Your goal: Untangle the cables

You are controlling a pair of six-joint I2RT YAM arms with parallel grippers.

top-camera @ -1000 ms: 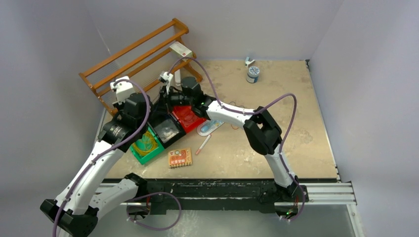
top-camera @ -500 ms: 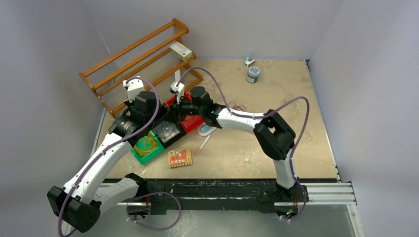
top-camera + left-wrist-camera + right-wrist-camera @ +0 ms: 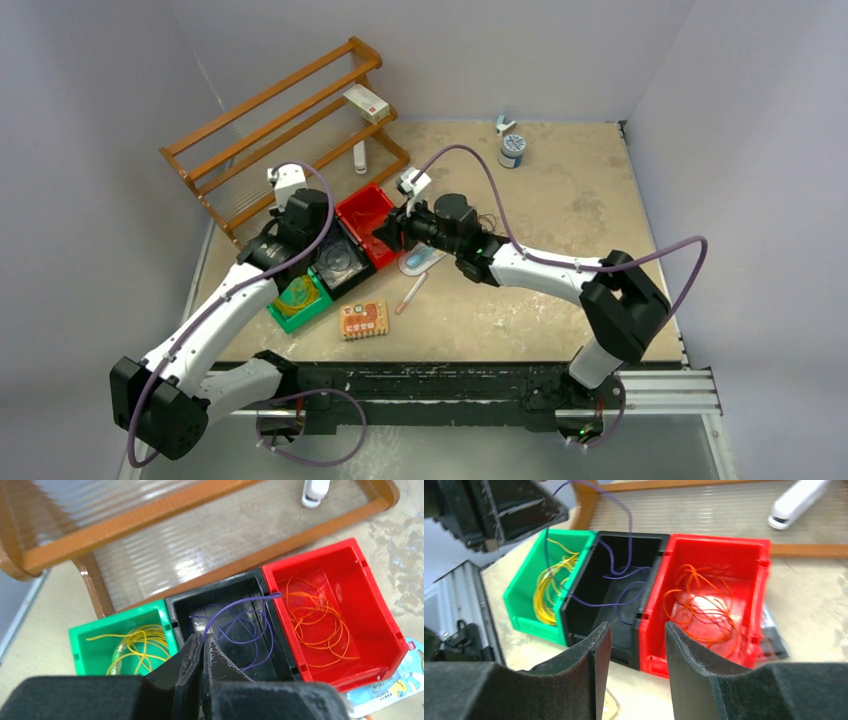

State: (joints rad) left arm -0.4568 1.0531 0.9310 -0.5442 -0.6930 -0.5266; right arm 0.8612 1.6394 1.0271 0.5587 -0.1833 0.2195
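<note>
Three bins stand in a row. The green bin (image 3: 120, 621) holds a yellow cable (image 3: 142, 642), the black bin (image 3: 215, 587) a purple cable (image 3: 226, 608), and the red bin (image 3: 372, 612) an orange cable (image 3: 315, 615). My left gripper (image 3: 204, 639) hangs over the black bin, shut on the purple cable, which arcs up from the bin to its tips. My right gripper (image 3: 636, 630) is open and empty, just in front of the bins, facing the seam between the black and red ones. In the top view the left gripper (image 3: 312, 240) and right gripper (image 3: 392, 228) flank the bins.
A wooden rack (image 3: 270, 130) stands behind the bins, with a white box (image 3: 366, 101) on it and a white stapler-like item (image 3: 315, 489) on its lower shelf. A card pack (image 3: 364, 319), a pen (image 3: 410, 294) and a flat packet (image 3: 420, 260) lie near the bins. A jar (image 3: 512, 150) stands at the back.
My right gripper has opened and drawn back to the right, away from the bins. The left arm has shifted right over the black bin, still shut on the purple cable.
</note>
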